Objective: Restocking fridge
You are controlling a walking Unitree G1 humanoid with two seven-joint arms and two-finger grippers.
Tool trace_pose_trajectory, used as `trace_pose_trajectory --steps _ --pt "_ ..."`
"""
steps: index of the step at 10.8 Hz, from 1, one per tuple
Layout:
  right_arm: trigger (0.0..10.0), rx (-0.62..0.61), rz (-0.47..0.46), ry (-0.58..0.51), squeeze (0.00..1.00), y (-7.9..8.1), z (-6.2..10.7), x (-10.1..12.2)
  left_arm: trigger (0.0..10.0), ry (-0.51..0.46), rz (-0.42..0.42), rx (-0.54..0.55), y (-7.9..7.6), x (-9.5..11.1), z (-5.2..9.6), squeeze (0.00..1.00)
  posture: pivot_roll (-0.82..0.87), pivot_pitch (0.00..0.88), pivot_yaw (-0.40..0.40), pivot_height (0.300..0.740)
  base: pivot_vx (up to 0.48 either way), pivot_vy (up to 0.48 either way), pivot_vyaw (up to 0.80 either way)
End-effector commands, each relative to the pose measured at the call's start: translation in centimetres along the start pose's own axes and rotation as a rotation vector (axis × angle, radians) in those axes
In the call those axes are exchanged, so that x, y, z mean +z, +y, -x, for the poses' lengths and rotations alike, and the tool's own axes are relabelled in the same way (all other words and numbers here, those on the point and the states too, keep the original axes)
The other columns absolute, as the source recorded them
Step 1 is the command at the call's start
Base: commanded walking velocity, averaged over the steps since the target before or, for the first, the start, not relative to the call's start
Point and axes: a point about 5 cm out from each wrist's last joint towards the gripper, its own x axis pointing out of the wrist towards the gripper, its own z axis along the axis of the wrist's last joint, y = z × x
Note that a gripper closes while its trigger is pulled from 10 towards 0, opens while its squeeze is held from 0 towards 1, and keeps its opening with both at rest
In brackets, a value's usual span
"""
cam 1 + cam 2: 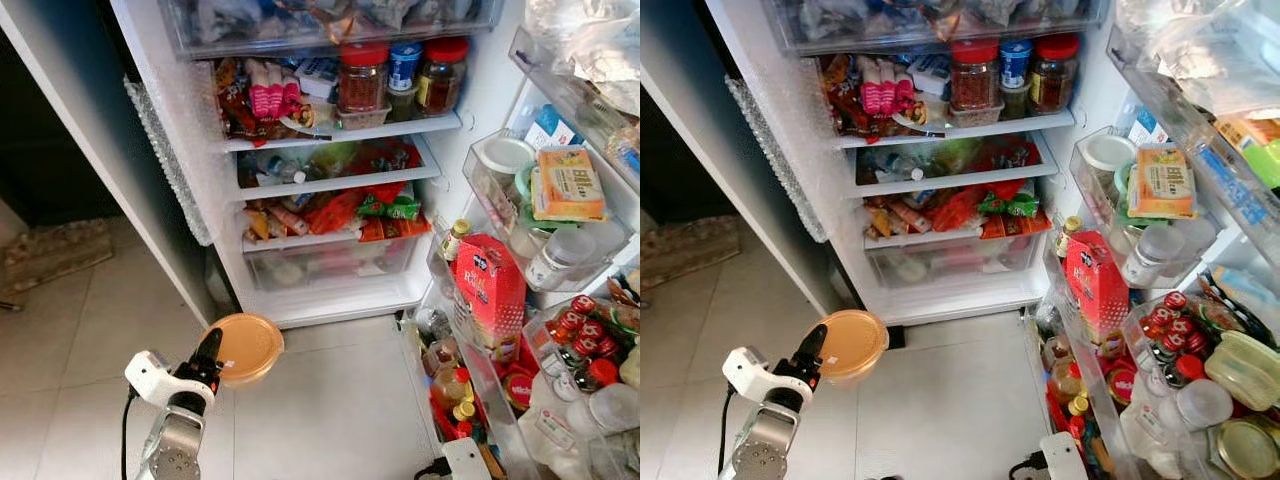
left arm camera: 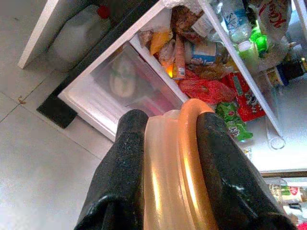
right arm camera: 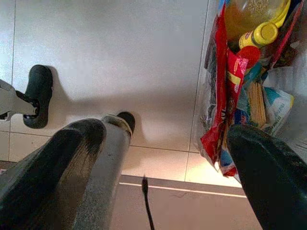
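Note:
A round tub with an orange lid (image 1: 247, 347) hangs low over the tiled floor, just in front of the open fridge's (image 1: 330, 300) bottom edge. My left gripper (image 1: 209, 350) is shut on the tub's rim from the near side. In the left wrist view the tub (image 2: 172, 163) sits edge-on between the two black fingers (image 2: 120, 163). The fridge's shelves (image 1: 340, 132) are packed with jars, packets and bags. My right gripper (image 3: 165, 134) is open with nothing in it, low over the floor beside the door's bottom bin (image 3: 240, 72).
The fridge door (image 1: 560, 250) stands open on the right, its bins full of jars, bottles, a red carton (image 1: 489, 285) and small red-capped bottles (image 1: 590, 335). A clear drawer (image 1: 330, 265) sits at the fridge's base. A dark cabinet side (image 1: 60, 120) stands at left.

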Motion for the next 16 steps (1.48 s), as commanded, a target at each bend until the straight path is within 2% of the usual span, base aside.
trace_pose_trajectory --steps 1,16 --pt "10.0 0.007 0.000 0.028 0.00 0.18 0.13 -0.88 10.0 -0.010 0.002 0.006 0.12 0.36 0.12 0.00 -0.10 0.128 0.004 0.740 0.000 0.000 0.00" --pt "10.0 0.003 0.021 0.036 0.00 0.16 0.13 -0.91 10.0 -0.004 -0.003 -0.004 -0.24 0.37 -0.03 0.00 -0.09 0.122 0.009 0.740 0.237 0.000 0.00"
